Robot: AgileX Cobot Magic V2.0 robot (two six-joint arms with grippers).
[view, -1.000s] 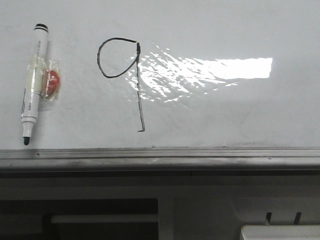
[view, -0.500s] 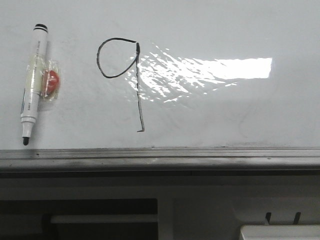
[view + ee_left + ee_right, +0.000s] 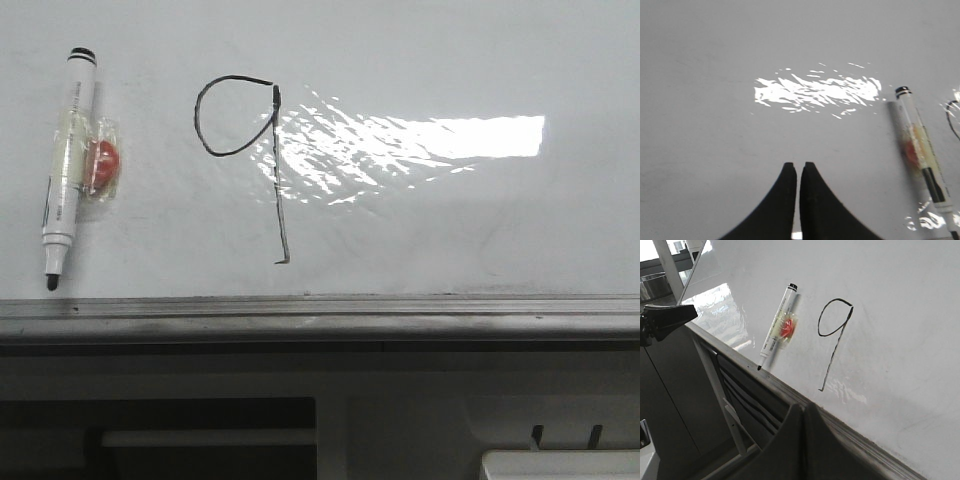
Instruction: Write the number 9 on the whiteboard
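Note:
The number 9 (image 3: 245, 160) is drawn in thin black line on the whiteboard (image 3: 450, 220), left of the glare patch; it also shows in the right wrist view (image 3: 835, 337). A white marker (image 3: 66, 165) with a red tag lies on the board at the left, tip toward the grey edge strip (image 3: 320, 310). It also shows in the left wrist view (image 3: 922, 155) and the right wrist view (image 3: 776, 327). My left gripper (image 3: 798, 167) is shut and empty over bare board, apart from the marker. My right gripper (image 3: 804, 407) is shut and empty, off the board past the edge strip.
Beyond the edge strip is a dark frame with slats (image 3: 740, 390) and a white object (image 3: 560, 465) at the lower right. The left arm's fingers (image 3: 665, 320) show at the left of the right wrist view.

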